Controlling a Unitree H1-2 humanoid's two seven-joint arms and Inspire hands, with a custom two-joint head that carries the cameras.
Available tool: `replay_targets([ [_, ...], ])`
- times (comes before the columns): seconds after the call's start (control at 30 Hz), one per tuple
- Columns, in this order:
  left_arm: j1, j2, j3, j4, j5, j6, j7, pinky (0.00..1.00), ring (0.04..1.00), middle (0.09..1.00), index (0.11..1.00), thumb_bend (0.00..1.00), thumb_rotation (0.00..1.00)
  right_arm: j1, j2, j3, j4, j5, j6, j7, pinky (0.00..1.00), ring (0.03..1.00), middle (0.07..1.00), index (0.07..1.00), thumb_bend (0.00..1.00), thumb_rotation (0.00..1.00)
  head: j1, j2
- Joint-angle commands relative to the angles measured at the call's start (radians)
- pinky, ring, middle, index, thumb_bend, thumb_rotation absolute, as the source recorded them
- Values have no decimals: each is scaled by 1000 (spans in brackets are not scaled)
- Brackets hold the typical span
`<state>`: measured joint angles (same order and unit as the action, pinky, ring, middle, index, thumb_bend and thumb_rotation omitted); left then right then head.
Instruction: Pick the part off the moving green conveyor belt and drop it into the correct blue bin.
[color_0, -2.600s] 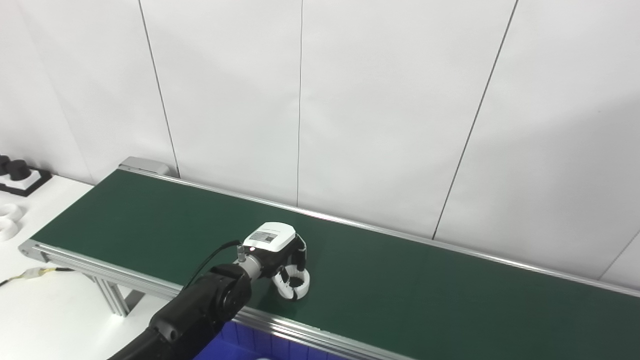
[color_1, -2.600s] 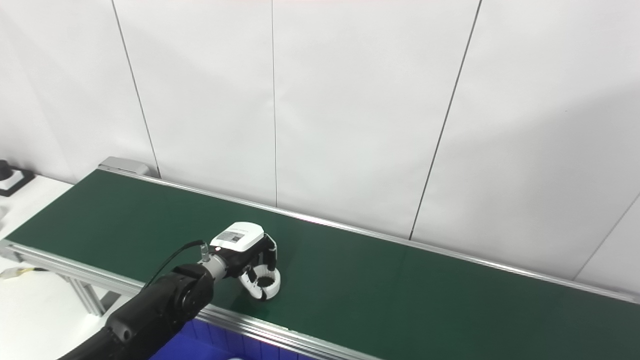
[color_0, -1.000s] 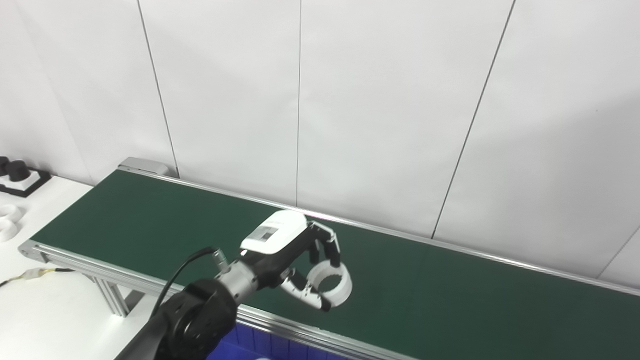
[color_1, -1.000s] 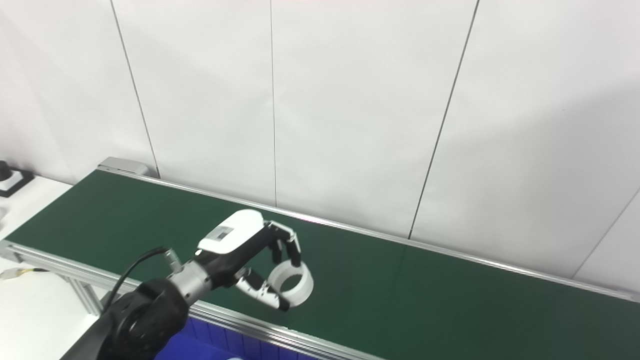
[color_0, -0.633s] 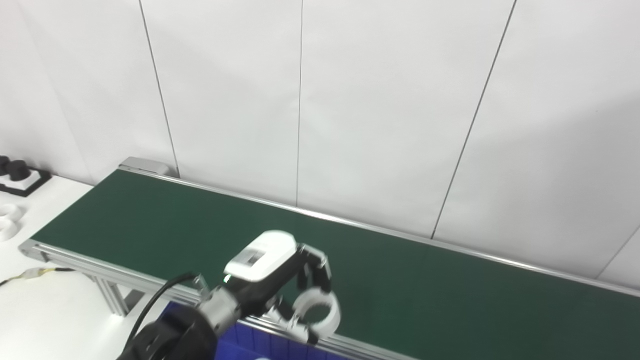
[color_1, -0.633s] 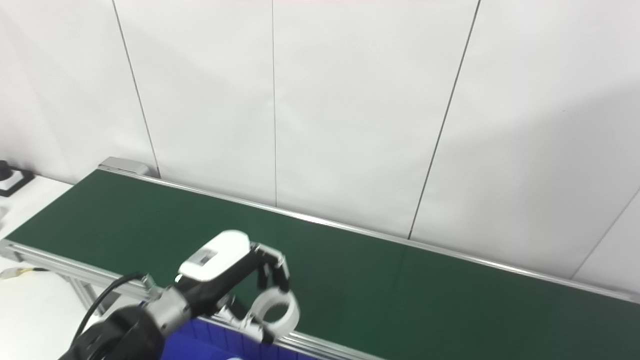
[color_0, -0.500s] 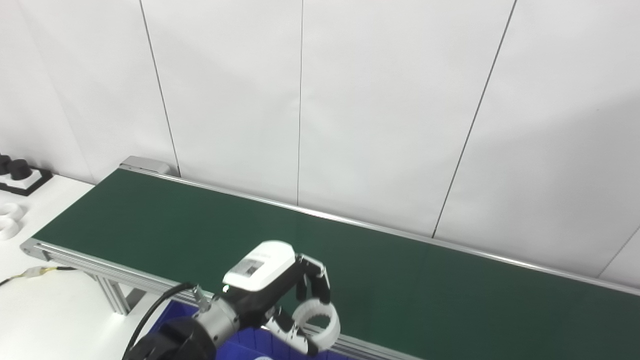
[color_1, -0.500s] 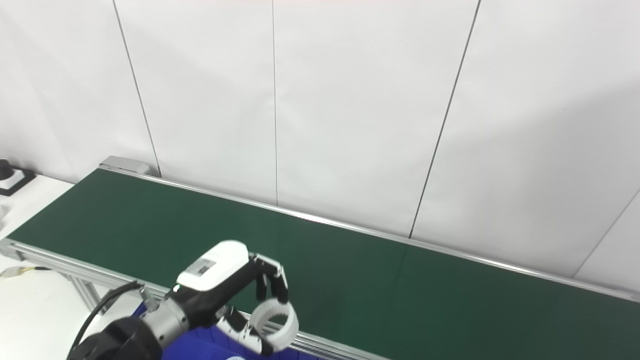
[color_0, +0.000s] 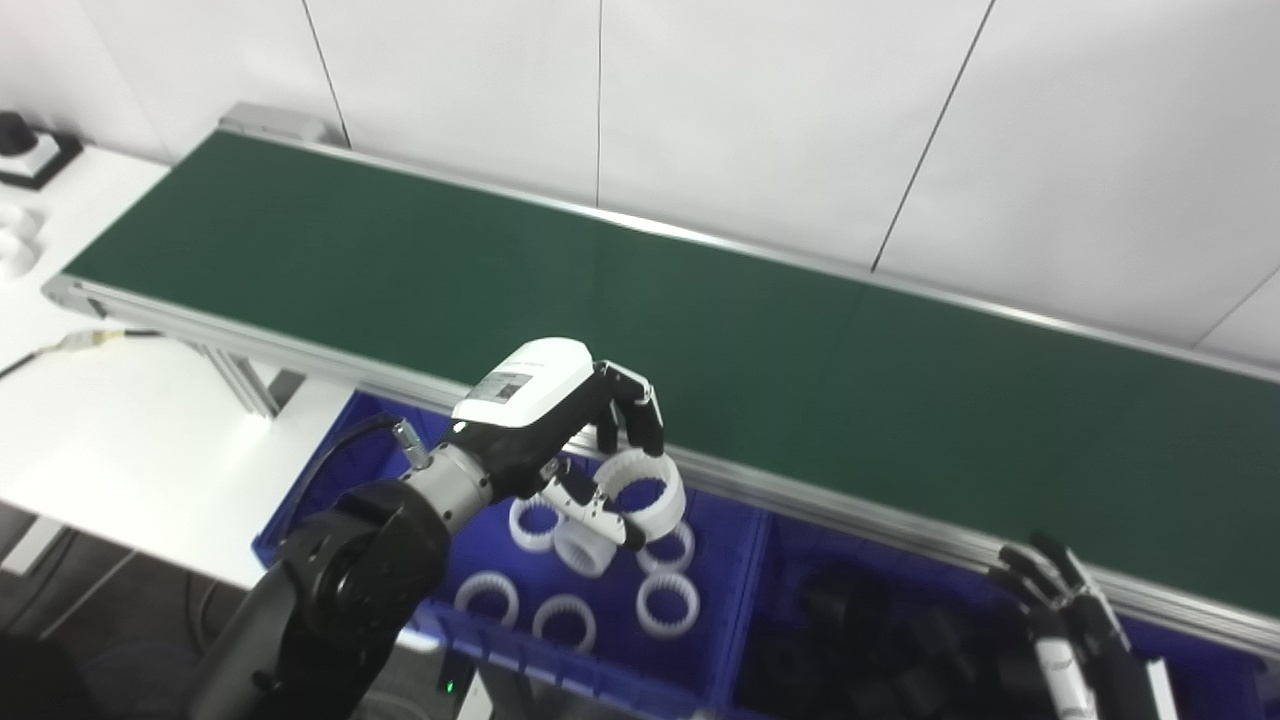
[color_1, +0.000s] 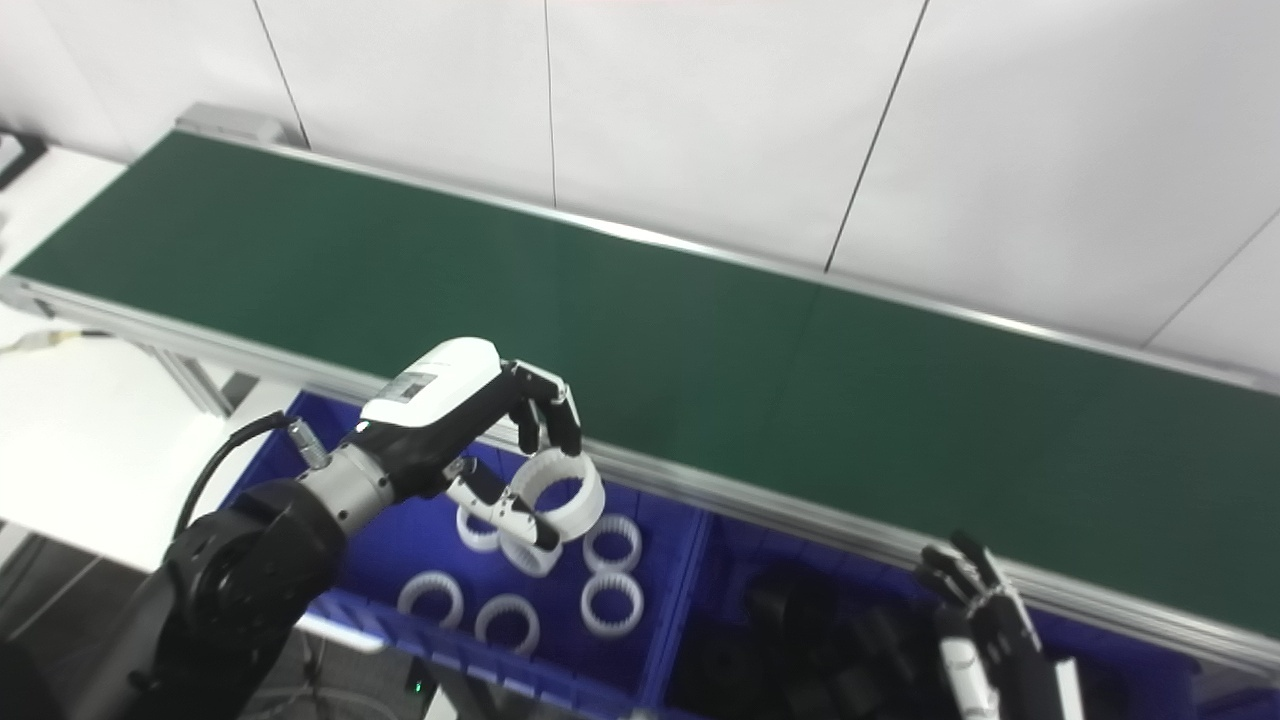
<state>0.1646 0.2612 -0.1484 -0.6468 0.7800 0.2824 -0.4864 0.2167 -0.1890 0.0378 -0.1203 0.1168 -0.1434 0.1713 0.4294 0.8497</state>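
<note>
The left hand (color_0: 560, 440), clamped on the white toothed ring (color_0: 645, 497), holds it above the left blue bin (color_0: 700, 660) of matching white rings (color_0: 668, 604), so releasing comes next; the right hand (color_1: 985, 625) waits, fingers apart.

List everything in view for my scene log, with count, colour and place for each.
Belt: one, green, running along the wall.
Held ring: one, white, in the left hand above the left bin.
Loose rings: several, white, in the left bin.
Left bin: one, blue, below the belt's near rail.
Right bin: one, blue, holding dark parts.
Table: one, white, left.
Left hand: shut on the ring.
Right hand: open, bottom right.
</note>
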Motion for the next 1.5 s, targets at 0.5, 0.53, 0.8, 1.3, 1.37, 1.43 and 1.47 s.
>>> replay_targets([
  [0.5, 84, -39, -16, 121, 60, -27, 129, 564, 467, 476, 489, 504, 0, -34, -16, -24, -34, 38, 39, 22, 693, 762, 802, 870, 582, 696, -12, -7],
  [0.53, 89, -37, -20, 142, 72, -34, 143, 557, 466, 475, 490, 505, 0, -33, -15, -23, -33, 35, 38, 21, 692, 760, 800, 869, 586, 697, -15, -11],
  [0.8, 93, -24, -38, 335, 90, -81, 275, 587, 455, 457, 503, 504, 0, -27, -7, -18, -34, 4, 28, 13, 685, 762, 802, 872, 594, 731, -31, -29],
  [1.3, 73, -11, -43, 456, 70, -103, 398, 612, 467, 465, 493, 505, 0, -19, 4, -18, -33, 4, 19, 21, 689, 768, 810, 875, 560, 701, -37, -45],
  [1.37, 71, -8, -45, 455, 74, -109, 415, 606, 464, 477, 493, 505, 0, -19, 5, -16, -35, 3, 20, 21, 687, 767, 809, 876, 550, 700, -40, -48],
  [1.43, 71, -10, -45, 445, 76, -103, 421, 574, 434, 484, 517, 504, 0, -19, 7, -15, -37, 3, 22, 21, 686, 767, 809, 876, 547, 704, -40, -50],
  [1.47, 71, -11, -45, 441, 76, -97, 421, 586, 425, 490, 527, 502, 0, -19, 7, -14, -37, 3, 22, 20, 684, 767, 810, 876, 547, 703, -40, -50],
])
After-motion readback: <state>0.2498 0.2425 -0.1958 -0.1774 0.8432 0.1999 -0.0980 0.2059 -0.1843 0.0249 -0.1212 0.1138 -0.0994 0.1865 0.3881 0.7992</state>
